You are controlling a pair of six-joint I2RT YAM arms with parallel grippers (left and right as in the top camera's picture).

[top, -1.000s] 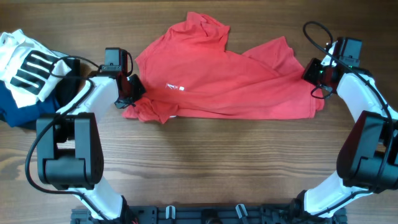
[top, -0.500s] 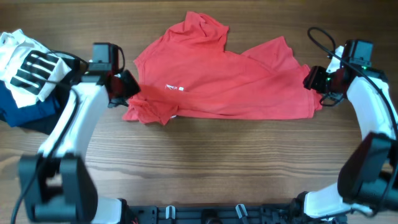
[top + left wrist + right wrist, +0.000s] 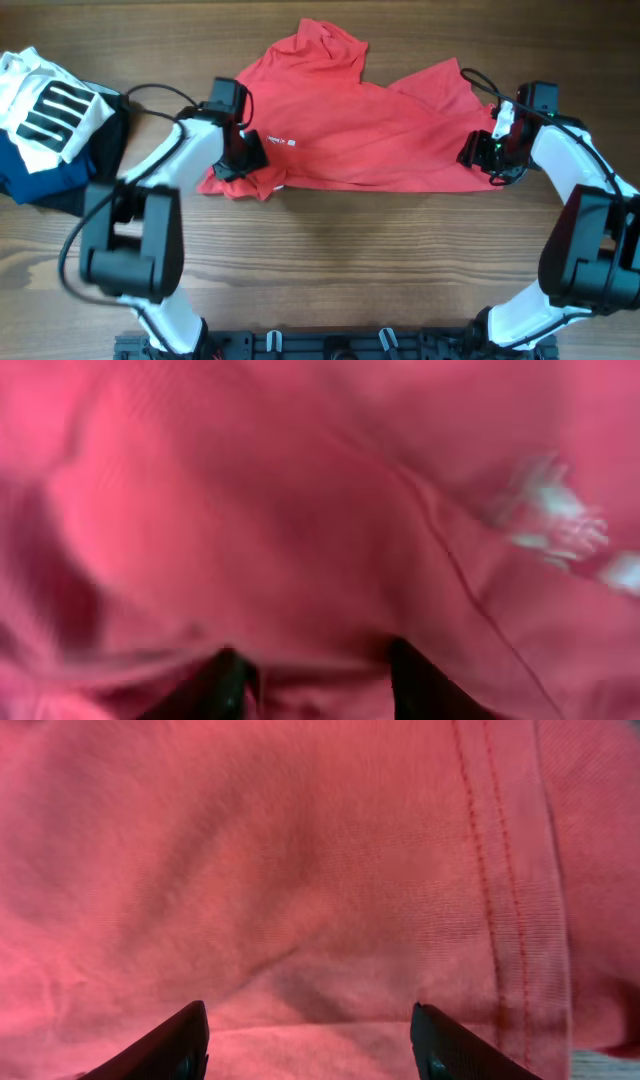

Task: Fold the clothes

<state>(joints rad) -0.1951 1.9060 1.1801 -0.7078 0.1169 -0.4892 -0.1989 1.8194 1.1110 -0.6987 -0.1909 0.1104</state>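
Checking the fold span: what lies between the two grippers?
Overhead, only the red T-shirt spans from left gripper to right gripper, white lettering near the left.

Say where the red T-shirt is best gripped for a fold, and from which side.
Judging by its flat, wide spread, take the red T-shirt at its two near corners: the stitched hem on the right, the bunched fold on the left. Come from above at each outer end; the open right gripper and left gripper hover there.

Red T-shirt (image 3: 360, 130) lies crumpled and spread wide, partly doubled over itself, its left edge bunched in wrinkles, one lobe poking toward the far side, small white tag (image 3: 281, 140) showing on top.
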